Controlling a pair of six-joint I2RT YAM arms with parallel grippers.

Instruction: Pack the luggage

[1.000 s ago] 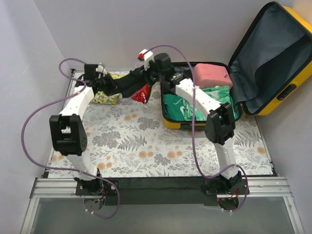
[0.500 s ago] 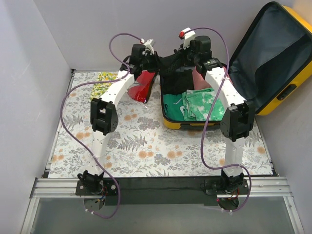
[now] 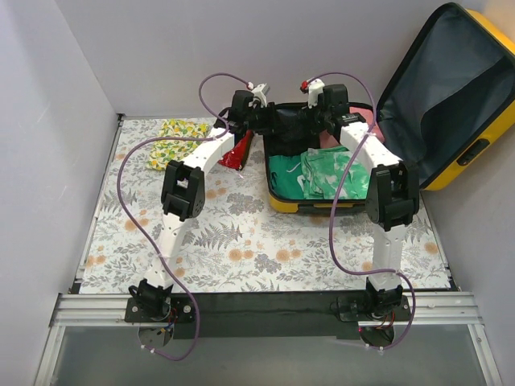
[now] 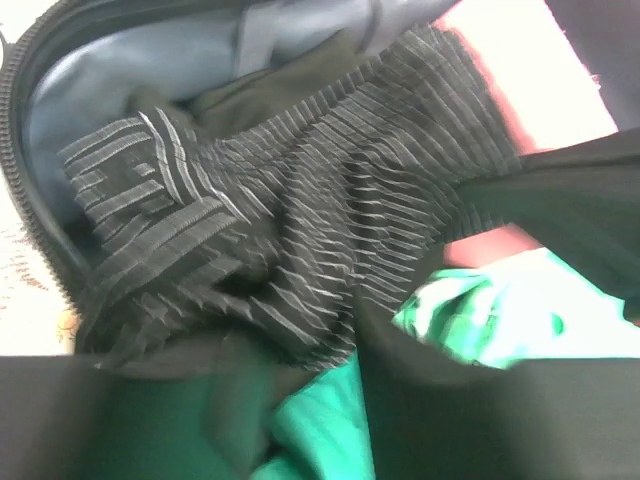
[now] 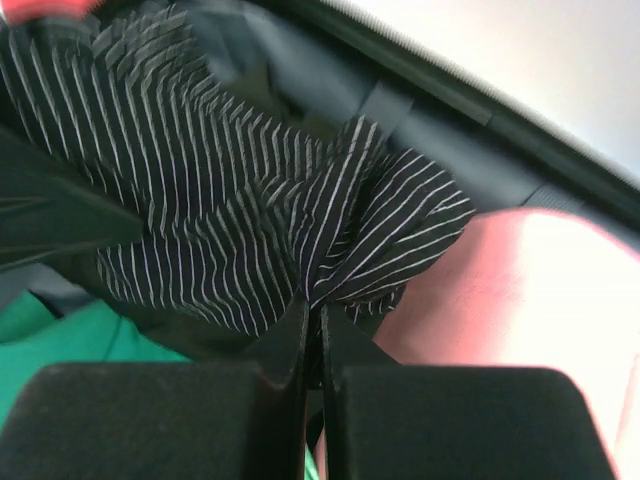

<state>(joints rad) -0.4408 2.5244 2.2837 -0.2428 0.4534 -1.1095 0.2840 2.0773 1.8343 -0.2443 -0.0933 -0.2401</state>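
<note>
With your right gripper (image 5: 312, 330) pinched shut on the black striped garment (image 5: 200, 180) and the left gripper's (image 4: 320, 400) grip too blurred to tell, both hang over the open luggage's (image 3: 294, 206) far end, its base directly beneath, so lower straight down.

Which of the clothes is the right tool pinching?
The black white-striped garment, pinched in the right tool at the suitcase's far end. The green one lies loose nearer; the yellow floral one lies on the table.
</note>
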